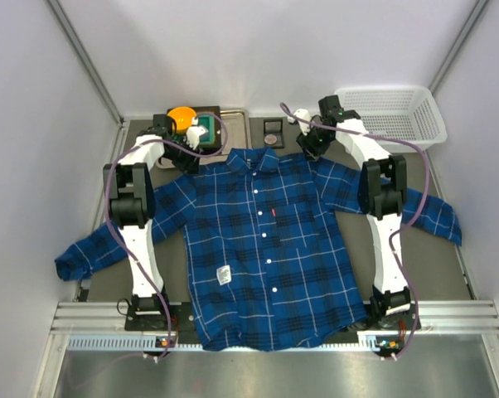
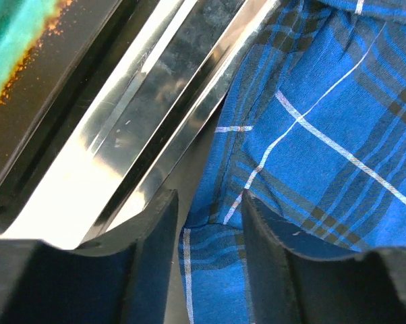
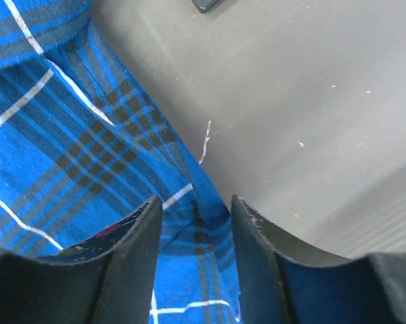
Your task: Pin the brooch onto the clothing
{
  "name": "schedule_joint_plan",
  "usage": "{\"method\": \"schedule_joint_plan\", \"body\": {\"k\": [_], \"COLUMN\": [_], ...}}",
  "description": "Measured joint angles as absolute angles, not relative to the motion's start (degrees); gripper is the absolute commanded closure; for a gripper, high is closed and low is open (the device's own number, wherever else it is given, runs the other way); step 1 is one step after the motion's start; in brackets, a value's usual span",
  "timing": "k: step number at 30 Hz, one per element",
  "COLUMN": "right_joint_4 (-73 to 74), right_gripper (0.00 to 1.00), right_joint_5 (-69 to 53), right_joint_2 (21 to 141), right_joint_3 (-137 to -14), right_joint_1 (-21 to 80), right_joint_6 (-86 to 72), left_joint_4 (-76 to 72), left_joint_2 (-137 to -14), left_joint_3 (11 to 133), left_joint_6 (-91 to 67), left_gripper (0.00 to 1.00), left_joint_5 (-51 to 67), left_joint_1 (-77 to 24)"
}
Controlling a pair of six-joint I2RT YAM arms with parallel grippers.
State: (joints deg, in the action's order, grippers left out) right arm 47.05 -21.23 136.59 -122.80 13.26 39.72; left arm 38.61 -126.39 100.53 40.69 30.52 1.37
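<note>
The blue plaid shirt (image 1: 258,240) lies flat and face up on the dark table, collar at the far side, sleeves spread. The brooch (image 1: 272,140), a small dull round disc, lies in a small dark holder just beyond the collar, apart from both grippers. My left gripper (image 1: 191,157) is down at the shirt's left shoulder; in the left wrist view its jaws (image 2: 210,202) stand apart over a fold of shirt cloth (image 2: 311,121). My right gripper (image 1: 309,148) is at the right shoulder; its jaws (image 3: 196,206) stand apart over the shirt's edge (image 3: 68,135).
A metal tray (image 1: 235,124) at the back left holds an orange round dish (image 1: 181,114) and a green-and-white object (image 1: 198,133); its rim shows in the left wrist view (image 2: 142,101). A small dark square holder (image 1: 273,126) has the brooch in it. A white basket (image 1: 394,112) stands back right.
</note>
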Motion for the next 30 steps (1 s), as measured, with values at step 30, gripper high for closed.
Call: {"method": "schedule_joint_plan", "body": {"k": [30], "right_joint_4": [39.75], "right_gripper": [1.00], "right_joint_5": [-14.76], "right_joint_2": [137.91], "right_joint_3": [-122.80], "right_joint_1": [14.55], "right_joint_6": [35.77], "left_joint_4": [36.93], "left_joint_2": [-128.03], "left_joint_3": [107.81], "left_joint_6": [39.13], "left_gripper": [1.00], "left_joint_5": [24.23], "left_joint_1": [0.93]}}
